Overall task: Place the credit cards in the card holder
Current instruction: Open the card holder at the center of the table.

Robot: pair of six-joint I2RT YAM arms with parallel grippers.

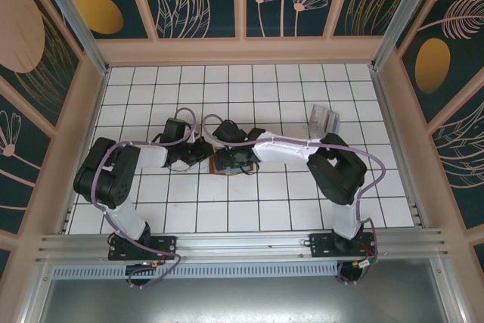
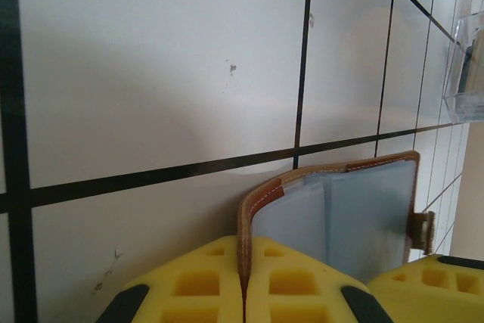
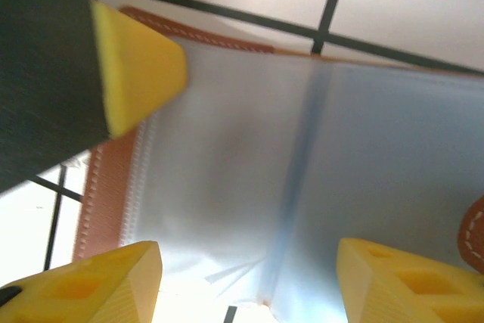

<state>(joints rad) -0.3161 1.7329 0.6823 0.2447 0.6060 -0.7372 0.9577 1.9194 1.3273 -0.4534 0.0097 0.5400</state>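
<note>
The card holder (image 1: pixel 219 167), a brown leather wallet, lies open at the middle of the tiled table, between the two wrists. My left gripper (image 2: pixel 246 285) is shut on the edge of the wallet's leather cover (image 2: pixel 249 217) and holds that flap upright. Light-blue clear sleeves (image 2: pixel 355 217) fan out inside, and the snap tab (image 2: pixel 424 232) hangs at the right. My right gripper (image 3: pixel 253 285) hovers open just over the sleeves (image 3: pixel 249 164), with nothing between its fingers. A yellow pad of the left gripper (image 3: pixel 140 66) reaches in at upper left. The credit cards are hidden or out of view.
A translucent grey-white packet (image 1: pixel 324 120) lies on the tiles to the back right, also seen as a clear packet (image 2: pixel 469 73) in the left wrist view. Wooden walls (image 1: pixel 242 51) enclose the white tiled floor (image 1: pixel 257 209).
</note>
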